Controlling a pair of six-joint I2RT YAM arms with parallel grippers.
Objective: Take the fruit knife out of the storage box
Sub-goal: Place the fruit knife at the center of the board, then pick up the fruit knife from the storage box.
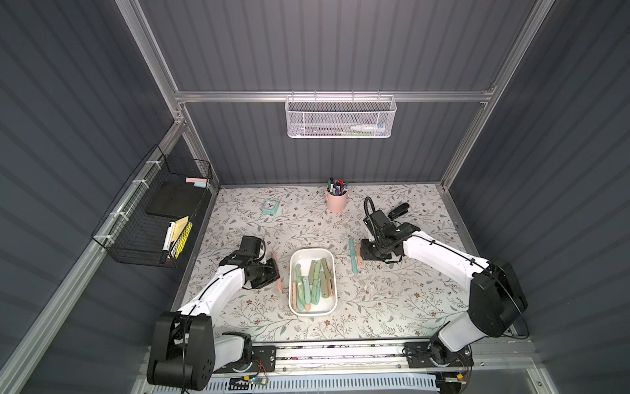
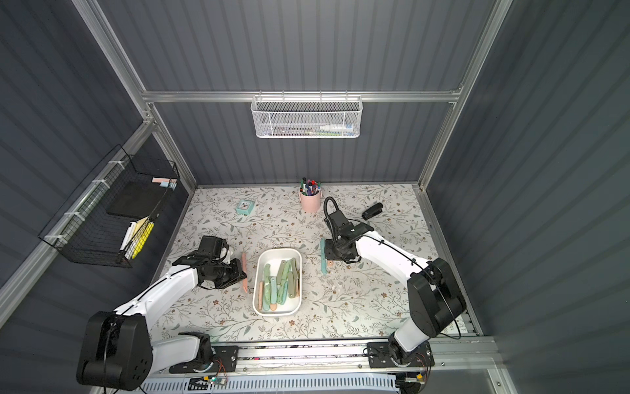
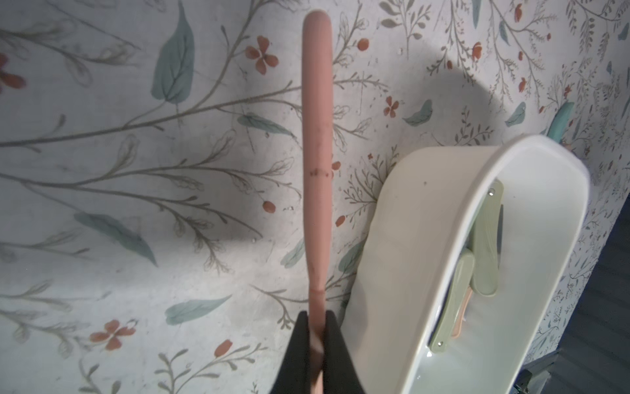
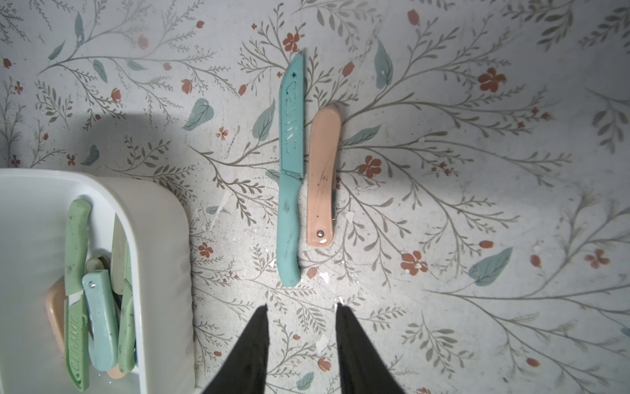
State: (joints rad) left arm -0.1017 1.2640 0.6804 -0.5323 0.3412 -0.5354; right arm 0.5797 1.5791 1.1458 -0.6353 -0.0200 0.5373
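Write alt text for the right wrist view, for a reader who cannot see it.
A teal sheathed knife and a shorter peach folding knife lie side by side on the floral table cover, ahead of the right gripper, whose black jaws stand open and empty. Apart from them, the white storage box holds more green, teal and peach knives.

Raised lettering runs along the sheath of the teal knife [image 4: 291,116], which lies just right of centre in both top views. The right wrist view shows a small star near the tip, then capitals that start "CE" and end "C". They probably spell "CERAMIC", but the middle letters are unclear. In the white box [image 4: 163,256], at lower centre of both top views, a green knife [image 4: 75,341] has "CERAMIC" in similar raised capitals on its sheath, with a star beside them.
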